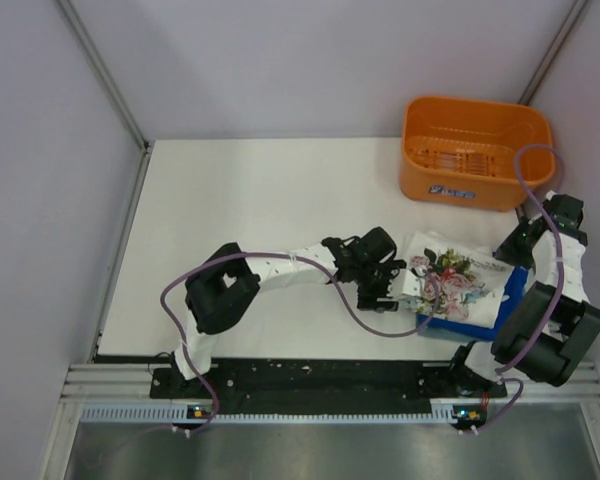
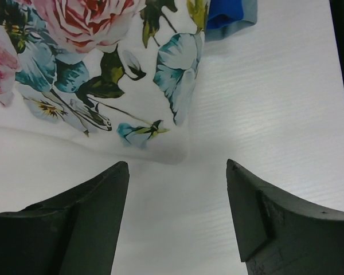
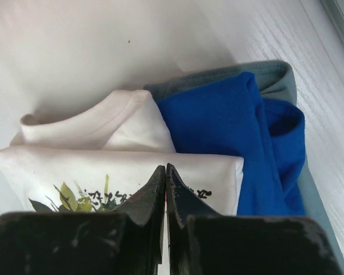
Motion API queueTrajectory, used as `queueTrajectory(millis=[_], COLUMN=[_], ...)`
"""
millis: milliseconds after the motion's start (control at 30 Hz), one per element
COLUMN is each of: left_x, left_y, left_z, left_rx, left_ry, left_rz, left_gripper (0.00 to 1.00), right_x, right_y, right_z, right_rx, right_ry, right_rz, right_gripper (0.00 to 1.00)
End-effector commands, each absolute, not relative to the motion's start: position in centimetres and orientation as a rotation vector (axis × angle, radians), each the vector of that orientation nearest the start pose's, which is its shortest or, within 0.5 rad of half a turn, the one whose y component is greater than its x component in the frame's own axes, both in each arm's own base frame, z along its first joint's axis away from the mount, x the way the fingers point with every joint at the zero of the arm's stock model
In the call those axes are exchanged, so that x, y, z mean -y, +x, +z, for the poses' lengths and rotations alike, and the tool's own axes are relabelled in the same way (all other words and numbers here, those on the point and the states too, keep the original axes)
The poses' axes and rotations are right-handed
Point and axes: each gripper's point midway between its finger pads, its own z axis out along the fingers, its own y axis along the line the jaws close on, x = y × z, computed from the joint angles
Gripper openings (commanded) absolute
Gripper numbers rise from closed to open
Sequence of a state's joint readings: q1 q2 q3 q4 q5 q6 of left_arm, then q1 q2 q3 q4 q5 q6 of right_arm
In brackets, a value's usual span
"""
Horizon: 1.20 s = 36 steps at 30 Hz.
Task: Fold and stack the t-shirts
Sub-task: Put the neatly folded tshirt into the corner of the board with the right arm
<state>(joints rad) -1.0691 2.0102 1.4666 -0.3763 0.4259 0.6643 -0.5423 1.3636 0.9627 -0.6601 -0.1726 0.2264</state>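
The white floral t-shirt (image 1: 450,280) lies folded on top of the folded royal blue t-shirt (image 1: 462,322) at the near right of the table. My left gripper (image 1: 392,287) is open and empty, low over the bare table just off the floral shirt's left edge (image 2: 92,74); its gripper (image 2: 178,172) touches nothing, and a blue corner (image 2: 229,11) shows beyond. My right gripper (image 1: 507,250) is shut over the stack's right side. In the right wrist view its gripper (image 3: 165,169) sits above the floral shirt (image 3: 103,172), beside the blue shirt (image 3: 229,126).
An empty orange plastic basket (image 1: 475,150) stands at the far right, behind the stack. The white table (image 1: 260,200) stretches left and back. The metal rail with the arm bases runs along the near edge (image 1: 310,385).
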Motion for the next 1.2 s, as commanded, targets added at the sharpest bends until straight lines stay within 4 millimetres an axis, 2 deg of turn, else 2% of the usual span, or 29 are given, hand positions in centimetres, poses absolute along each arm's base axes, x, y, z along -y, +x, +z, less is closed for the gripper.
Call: queueTrajectory(millis=[0,100,167,233,300,333,400,467,567,700,800,900,1000,1067,1167], left_x=[46.4,45.6,45.8,47.1,49.1,50.2,53.0,55.2,57.4,58.4,58.9,59.1,59.0,58.7,58.4], left_y=[18.6,19.5,21.6,25.0,28.2,29.2,30.8,32.1,33.6,34.8,34.4,33.7,33.7,34.0,34.4], left_z=[9.6,13.6,16.4,18.5,18.7,17.3,16.7,16.8,17.0,16.0,14.6,13.0,12.2,12.3,12.4], left_rx=[-1.405,-1.352,-1.367,-1.434,-1.541,-1.615,-1.689,-1.738,-1.761,-1.789,-1.827,-1.876,-1.891,-1.885,-1.874], left_ry=[2.059,2.032,1.922,1.725,1.566,1.529,1.457,1.356,1.202,1.118,1.086,1.064,1.066,1.064,1.071], left_rz=[-0.754,-0.886,-0.976,-1.053,-1.1,-1.129,-1.202,-1.284,-1.379,-1.39,-1.462,-1.547,-1.56,-1.568,-1.566], left_gripper=[0.72,0.73,0.73,0.77,0.78,0.77,0.75,0.75,0.75,0.75,0.75,0.74,0.71,0.65,0.59], right_x=[12.3,12.2,12.5,13.4,14.4,14.9,15.9,16.7,16.2,15.7,15.3,14.6,13.9,13.3,12.6], right_y=[29.5,29.5,29.3,28.7,27.9,27.5,26.3,25.4,25.3,24.3,24.3,24.1,23.9,24.3,25.2], right_z=[12.7,13.1,13.3,13.6,14.3,14.5,14.5,14.4,14.0,12.9,12.3,10.8,9.5,9.0,9.1], right_rx=[-2.335,-2.321,-2.311,-2.29,-2.25,-2.226,-2.189,-2.162,-2.169,-2.217,-2.234,-2.285,-2.327,-2.345,-2.344], right_ry=[0.799,0.793,0.825,0.873,0.929,0.966,1.036,1.087,1.096,1.13,1.145,1.183,1.182,1.163,1.121], right_rz=[0.142,0.144,0.118,0.044,-0.051,-0.085,-0.153,-0.186,-0.142,-0.139,-0.116,-0.068,-0.026,0.024,0.101], right_gripper=[0.0,0.0,0.03,0.38,0.59,0.62,0.65,0.65,0.66,0.67,0.67,0.66,0.59,0.5,0.22])
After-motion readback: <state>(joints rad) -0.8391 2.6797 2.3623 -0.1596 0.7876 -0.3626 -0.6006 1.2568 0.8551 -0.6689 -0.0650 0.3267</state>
